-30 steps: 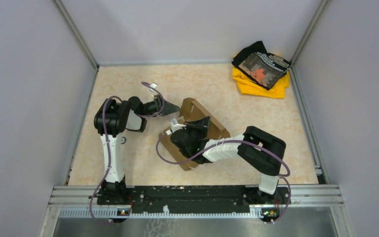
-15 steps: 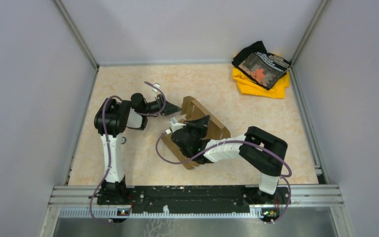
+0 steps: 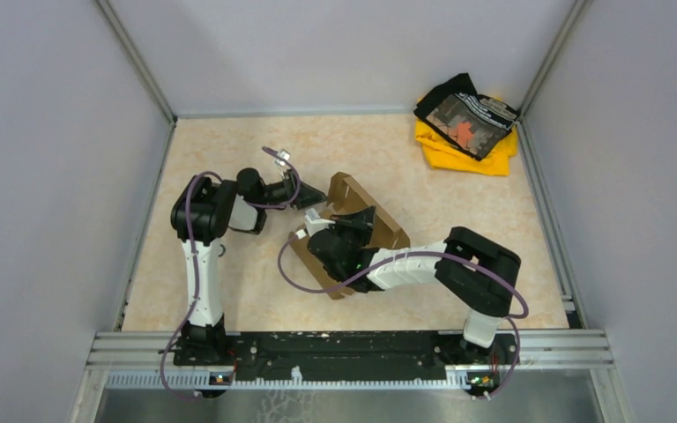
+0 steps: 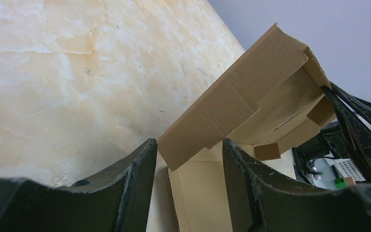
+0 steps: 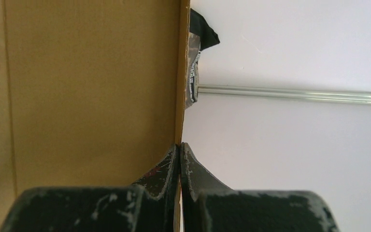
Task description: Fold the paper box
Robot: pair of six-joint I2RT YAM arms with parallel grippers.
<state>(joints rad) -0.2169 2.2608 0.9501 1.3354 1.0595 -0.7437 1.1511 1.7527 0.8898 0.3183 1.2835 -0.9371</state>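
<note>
Where the right claw bites: its two fingers are pressed together on the thin top edge of a standing wall of the paper box. The brown wall fills everything to this claw's left.
Left claw: its fingers are apart, and the end of a loose flap pokes in between them. The flap seems to touch both fingers, but I cannot tell if they squeeze it.
Where the box is: it sits between the two claws on the table, half open. Its floor lies flat just under the left claw, and its walls stand up beyond.
How it will handle: I think it is light and thin. It should be stiff across a panel but bend easily along a crease. It looks smooth, so it may slip, and a hard squeeze could dent it. A push may slide the whole box, so one claw should hold it.
Where to hold: at a bare edge, close to a crease.
Left wrist view only: a thin slot in the box's far wall.
Both wrist views: the tight pinch on the edge, which the top view hides.
Top view only: both arms, the whole box, and a cloth pile far beyond the right claw.
</note>
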